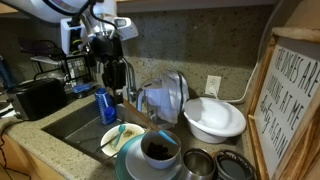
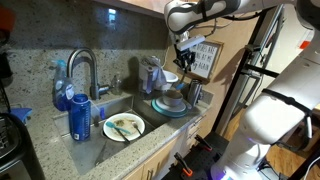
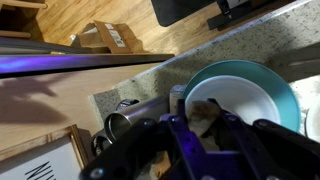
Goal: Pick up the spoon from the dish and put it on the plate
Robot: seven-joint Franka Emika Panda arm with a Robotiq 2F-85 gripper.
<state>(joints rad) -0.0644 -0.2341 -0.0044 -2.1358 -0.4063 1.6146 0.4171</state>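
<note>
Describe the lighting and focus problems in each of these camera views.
In an exterior view the light is dim and warm, and the arm at the top edge is washed out and soft; in an exterior view a large pale shape at the right is out of focus; in the wrist view the gripper is dark, blurred and purple-tinged, the teal-rimmed plate behind it clearer.

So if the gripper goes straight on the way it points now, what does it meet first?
Probably the small white bowl with dark contents, standing on the teal-rimmed plate; it shows right ahead of the gripper in the wrist view.
</note>
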